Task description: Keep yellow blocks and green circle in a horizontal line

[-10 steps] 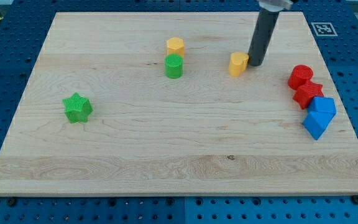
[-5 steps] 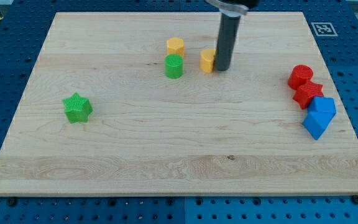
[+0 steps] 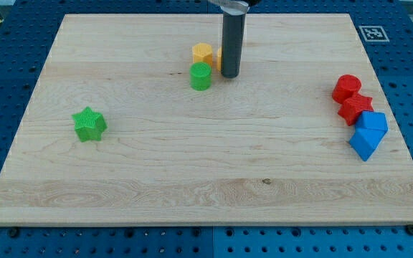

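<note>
Near left: green star (image 3: 89,124), alone. Right edge: two blue blocks (image 3: 368,135), two red blocks (image 3: 350,99) just beyond. Farther, centre: green circle (image 3: 201,76); my tip (image 3: 229,74) just right of it. No jaws, nothing held. Behind: yellow hexagon (image 3: 202,53); second yellow block (image 3: 219,59) mostly hidden by rod

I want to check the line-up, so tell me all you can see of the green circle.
The green circle is a short, upright cylinder of ribbed, bright green plastic, standing flat on the wooden board above the middle, toward the view's top. A yellow block sits just above it in the view, very close; whether they touch I cannot tell. My tip rests just to its right, with a narrow gap between them.
</note>
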Available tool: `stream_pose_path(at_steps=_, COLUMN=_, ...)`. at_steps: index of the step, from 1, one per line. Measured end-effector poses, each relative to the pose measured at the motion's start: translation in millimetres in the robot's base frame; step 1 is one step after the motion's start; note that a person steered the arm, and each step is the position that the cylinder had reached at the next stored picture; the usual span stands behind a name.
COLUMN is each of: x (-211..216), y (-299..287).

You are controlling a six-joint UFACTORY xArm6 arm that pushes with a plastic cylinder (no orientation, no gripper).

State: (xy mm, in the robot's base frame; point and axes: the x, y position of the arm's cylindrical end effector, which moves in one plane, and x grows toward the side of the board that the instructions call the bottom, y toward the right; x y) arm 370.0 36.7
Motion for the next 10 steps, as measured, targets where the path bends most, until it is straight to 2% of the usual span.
stream_pose_path(at_steps=1, x=34.4, y=1.8)
stream_pose_path(at_steps=2, x=40.2, y=-15.9)
stream_pose_path(at_steps=4, x=5.6, y=-71.9)
stream_pose_path(at_steps=6, x=16.5, y=-70.1)
stream_pose_path(at_steps=8, x=-20.1, y=-72.4)
stream_pose_path(at_steps=10, x=-20.1, y=-97.6)
